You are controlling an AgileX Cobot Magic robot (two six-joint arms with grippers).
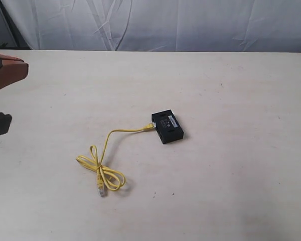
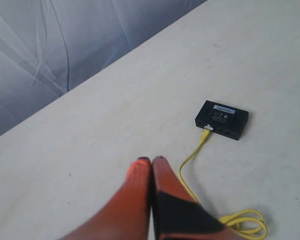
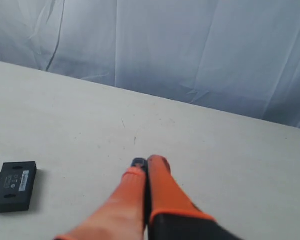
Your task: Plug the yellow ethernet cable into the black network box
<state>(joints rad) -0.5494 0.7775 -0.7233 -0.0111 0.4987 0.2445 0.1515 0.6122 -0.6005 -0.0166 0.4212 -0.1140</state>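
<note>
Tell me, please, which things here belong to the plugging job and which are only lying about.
Belong to the job: yellow ethernet cable, black network box, left gripper, right gripper.
Only around: table, pale cloth backdrop.

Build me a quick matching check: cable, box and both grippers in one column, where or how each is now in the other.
1. yellow ethernet cable
2. black network box
3. left gripper
4. right gripper

A. shut, empty, seen only in its own wrist view
B. lies flat on the table, clear of both grippers
C. shut, empty, at the exterior view's left edge
D. one end at the box, the rest looped on the table

Pairs: 1-D, 2-B, 3-C, 4-A
</note>
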